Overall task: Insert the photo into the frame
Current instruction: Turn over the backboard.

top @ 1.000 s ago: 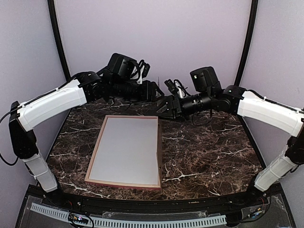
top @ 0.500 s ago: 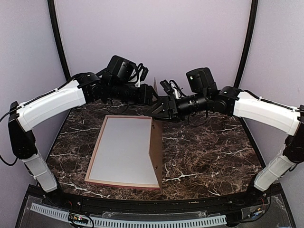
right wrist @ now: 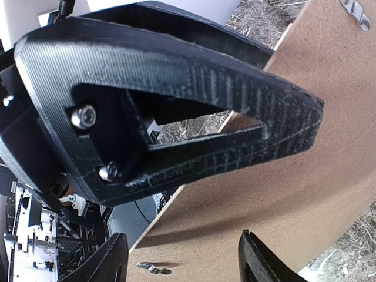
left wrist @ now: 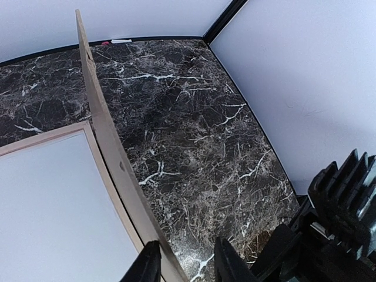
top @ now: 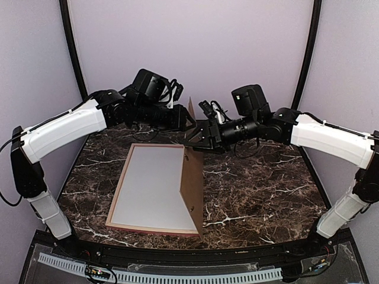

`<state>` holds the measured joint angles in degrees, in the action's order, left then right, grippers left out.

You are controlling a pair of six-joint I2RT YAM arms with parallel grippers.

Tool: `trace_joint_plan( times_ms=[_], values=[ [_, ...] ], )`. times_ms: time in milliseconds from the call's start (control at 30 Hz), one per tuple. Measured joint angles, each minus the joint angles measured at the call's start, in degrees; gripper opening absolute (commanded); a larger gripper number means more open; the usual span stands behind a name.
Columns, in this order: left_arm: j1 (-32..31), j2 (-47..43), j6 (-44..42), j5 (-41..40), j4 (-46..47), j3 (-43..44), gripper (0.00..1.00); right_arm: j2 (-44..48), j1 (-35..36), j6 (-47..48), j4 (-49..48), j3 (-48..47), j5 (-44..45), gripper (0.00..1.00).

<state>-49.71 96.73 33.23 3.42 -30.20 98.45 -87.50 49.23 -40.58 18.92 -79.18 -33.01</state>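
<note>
The frame (top: 153, 229) lies flat on the table (top: 260, 183), left of centre. The backing board (top: 192, 183) stands on edge along the frame's right rail. Both grippers are at the board's far end.

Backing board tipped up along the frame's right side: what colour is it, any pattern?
The backing board is plain brown with no pattern. The right wrist view shows it best.

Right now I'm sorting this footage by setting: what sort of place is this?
Probably a lab robot work cell, not a home: a left arm and a right arm mounted at the near edge of a marble-patterned table, with plain pale walls closing it in.
</note>
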Motion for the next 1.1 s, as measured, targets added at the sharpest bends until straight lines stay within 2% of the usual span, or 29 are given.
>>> trace_joint_plan(
  times_ms=[233, 367, 533, 800, 1100],
  values=[
    [0.07, 0.04, -0.33, 0.24, -0.44, -0.15, 0.29, 0.59, -1.51, 0.57, 1.38, 0.02, 0.31, 0.66],
    [0.33, 0.15, -0.59, 0.42, -1.01, -0.02, 0.23, 3.23, -3.76, 1.05, 1.90, 0.90, 0.76, 0.66],
    [0.68, 1.31, -1.33, 0.59, -3.48, 0.98, 0.24, 7.30, -7.32, 1.84, 2.62, 3.23, 1.31, 0.66],
    [1.09, 2.58, -1.62, 1.11, -7.30, 0.98, 0.23, 8.46, -10.05, 2.93, 4.15, 6.62, 1.77, 0.66],
    [1.84, 2.60, -1.84, 3.61, -8.09, 0.52, 0.11, 8.46, -10.95, 3.87, 4.66, 9.51, 1.88, 0.66]
  ],
)
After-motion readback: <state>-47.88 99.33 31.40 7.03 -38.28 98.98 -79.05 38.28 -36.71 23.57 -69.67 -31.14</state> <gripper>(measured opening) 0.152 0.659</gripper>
